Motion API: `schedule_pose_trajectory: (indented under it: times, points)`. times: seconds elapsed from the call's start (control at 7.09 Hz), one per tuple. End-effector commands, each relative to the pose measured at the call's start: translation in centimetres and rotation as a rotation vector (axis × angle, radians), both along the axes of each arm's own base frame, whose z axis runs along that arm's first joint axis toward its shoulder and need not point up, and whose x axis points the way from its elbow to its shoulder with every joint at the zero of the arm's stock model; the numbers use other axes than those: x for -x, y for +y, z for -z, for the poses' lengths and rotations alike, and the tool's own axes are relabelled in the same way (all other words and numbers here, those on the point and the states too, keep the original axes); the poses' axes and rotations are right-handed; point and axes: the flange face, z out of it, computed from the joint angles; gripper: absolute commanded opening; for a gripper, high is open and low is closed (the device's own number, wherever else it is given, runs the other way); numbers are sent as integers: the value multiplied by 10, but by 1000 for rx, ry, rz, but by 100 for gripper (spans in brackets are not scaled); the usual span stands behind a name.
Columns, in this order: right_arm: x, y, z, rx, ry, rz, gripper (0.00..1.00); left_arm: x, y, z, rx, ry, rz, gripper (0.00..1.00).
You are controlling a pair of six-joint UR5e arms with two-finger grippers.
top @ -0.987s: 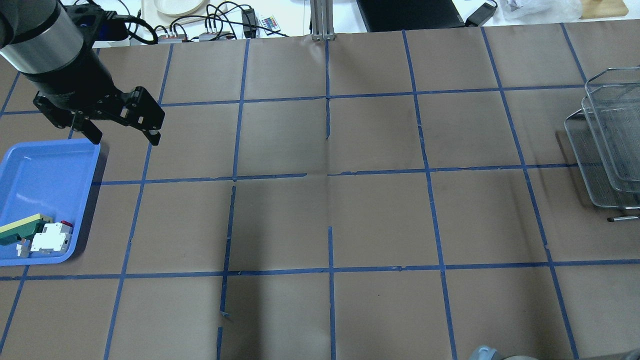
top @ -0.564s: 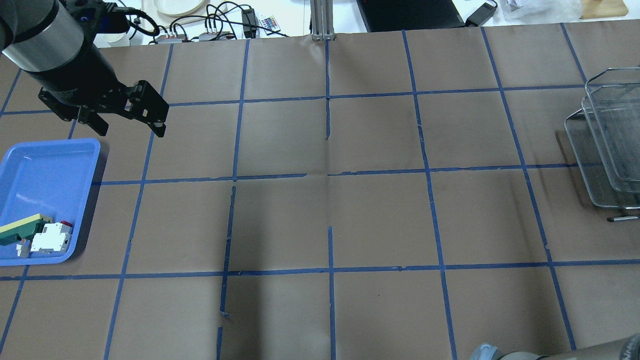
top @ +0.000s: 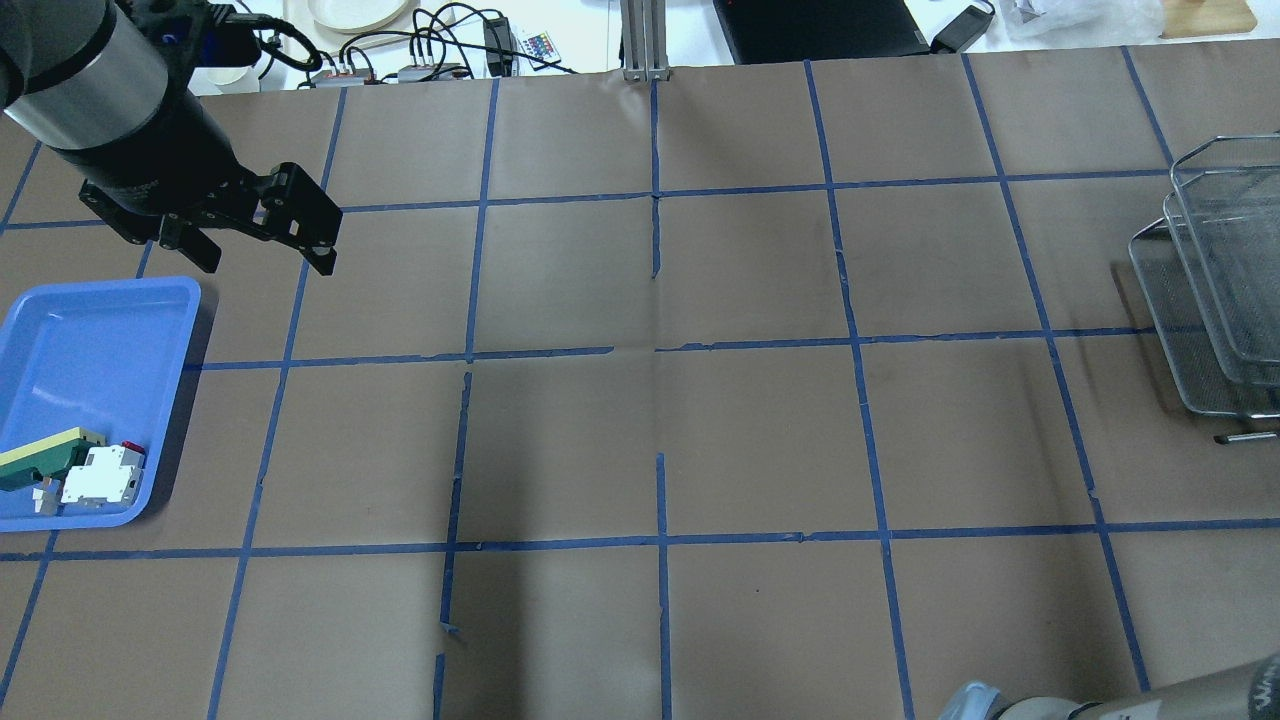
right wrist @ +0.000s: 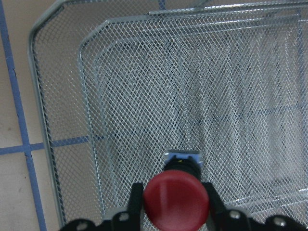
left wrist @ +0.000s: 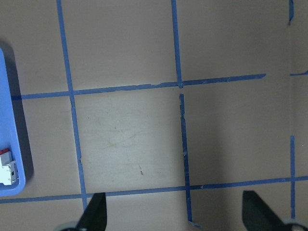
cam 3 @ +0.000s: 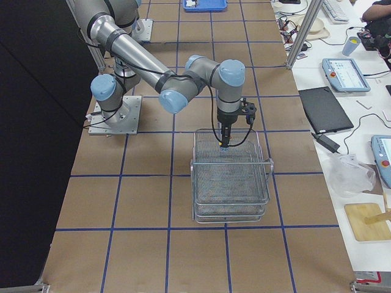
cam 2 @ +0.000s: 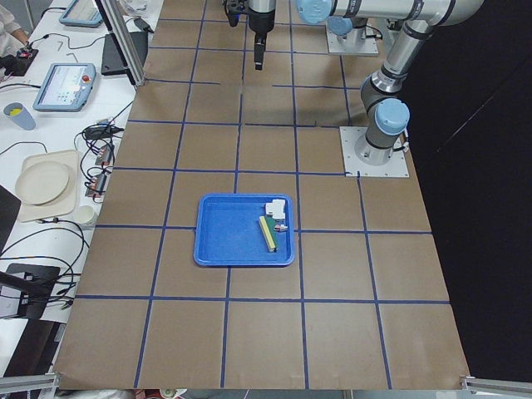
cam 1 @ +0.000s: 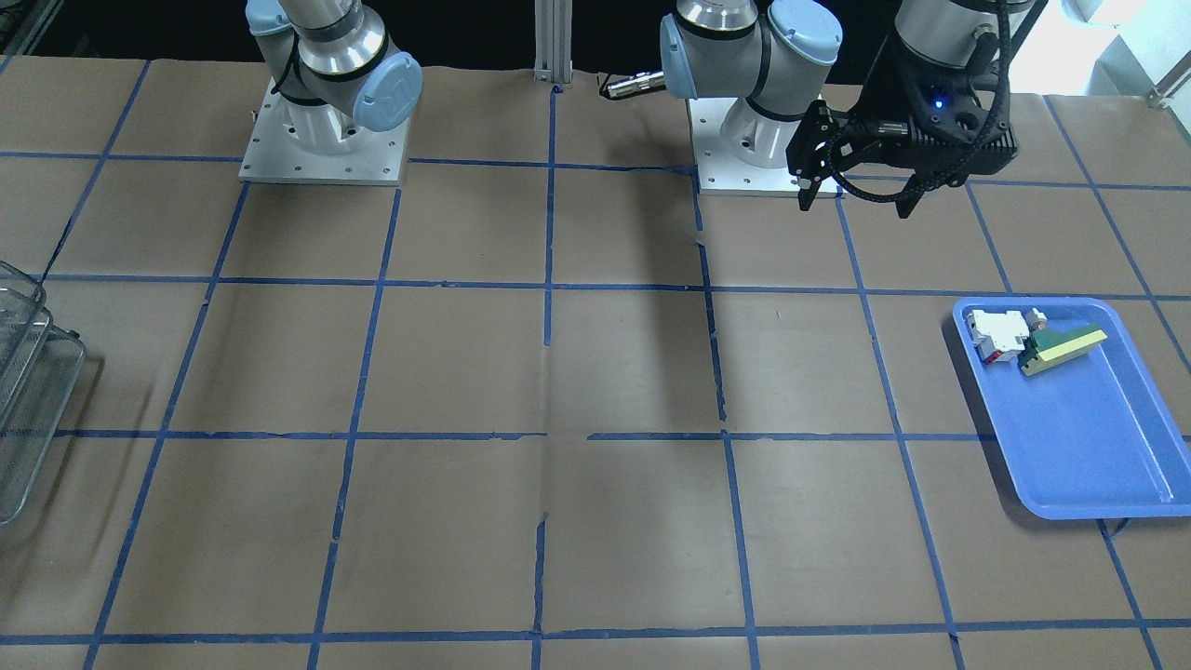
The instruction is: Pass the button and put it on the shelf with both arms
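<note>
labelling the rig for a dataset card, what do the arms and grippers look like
The left arm and right arm are silver-grey tubes with light blue round joint caps. The left gripper and right gripper are black, two-fingered. A black cable loops round the left wrist.

Red-capped button (right wrist: pixel 176 201), silver mesh shelf (right wrist: pixel 192 86), blue tray (cam 1: pixel 1089 447).

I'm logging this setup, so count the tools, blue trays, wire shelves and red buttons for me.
tools: 2, the left tool and the right tool
blue tray: 1
shelf: 1
button: 1, held in the right tool
total: 5
</note>
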Motion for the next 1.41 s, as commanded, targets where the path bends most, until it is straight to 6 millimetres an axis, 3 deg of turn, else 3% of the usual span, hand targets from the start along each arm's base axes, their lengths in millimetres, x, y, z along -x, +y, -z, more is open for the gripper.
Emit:
schedule_pose_trajectory:
  times: [0.0, 0.42, 0.56, 0.71, 0.99, 1.27]
  points:
    - [2, -3, 9, 3, -26, 6, 74, 2, 14, -11, 5, -2, 1, 100]
    - [3, 1, 6, -7, -18, 8, 87, 3, 32, 0, -4, -2, -3, 100]
    - [4, 3, -1, 1, -21, 8, 98, -1, 26, -14, 65, -11, -22, 100]
    - [-6, 14, -16, -22, -41, 15, 100, -1, 21, -13, 81, -20, -20, 100]
    - [-45, 49, -65, -46, -76, 111, 100, -6, 17, -8, 53, -16, -74, 100]
    - [-119, 49, -88, -53, -88, 58, 100, -7, 12, 0, 34, -3, -157, 100]
